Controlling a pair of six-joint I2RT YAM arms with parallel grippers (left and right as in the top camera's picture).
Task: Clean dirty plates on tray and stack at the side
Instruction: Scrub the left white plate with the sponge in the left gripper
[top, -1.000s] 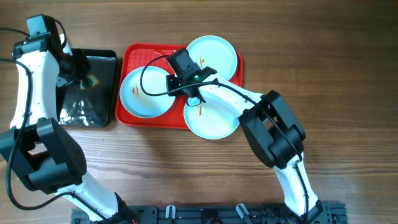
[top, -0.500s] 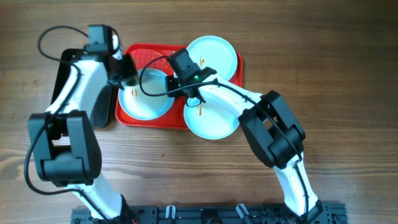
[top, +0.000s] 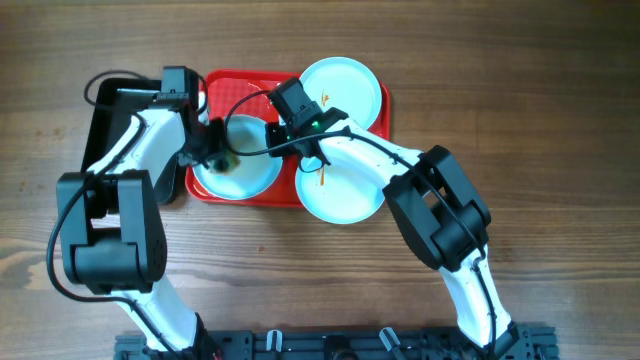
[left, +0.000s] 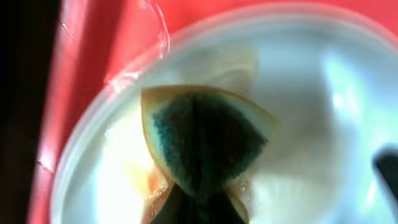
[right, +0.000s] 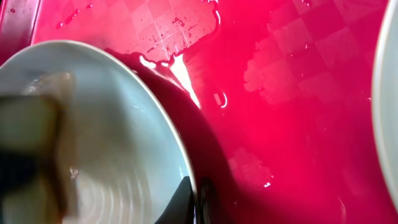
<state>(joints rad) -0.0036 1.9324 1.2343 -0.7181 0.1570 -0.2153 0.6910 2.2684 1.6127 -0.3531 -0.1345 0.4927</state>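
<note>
The step in hand is scrubbing, on the first of the three plates. In the overhead view the left fingers (top: 211, 150) are clamped on a sponge (top: 226, 160) and press it onto the left-hand plate (top: 250, 172), which lies in the left half of the red tray (top: 290, 78). The right fingers (right: 185, 202) sit at the bottom of their frame astride that plate's rim and seem to pinch it to steady it, though the blur leaves this unsure.

The upper plate (top: 345, 75) and the lower plate (top: 345, 200) show orange streaks near their centres. Nothing is stacked on the counter (top: 550, 100) yet, so most of the task is left.

Next, I judge, the sponge must sweep firmly across the centre while the rim is held. Then the plate must be lifted over the tray's raised edge and set aside.

The left wrist view alone shows the sponge folded, dark green face outward with a yellow edge. An orange-brown wet smear lies under it at lower left. The right wrist view alone shows water pooled on the tray's chequered floor. Only the overhead view shows the other two plates and the black tray (top: 97, 125) at the left.
</note>
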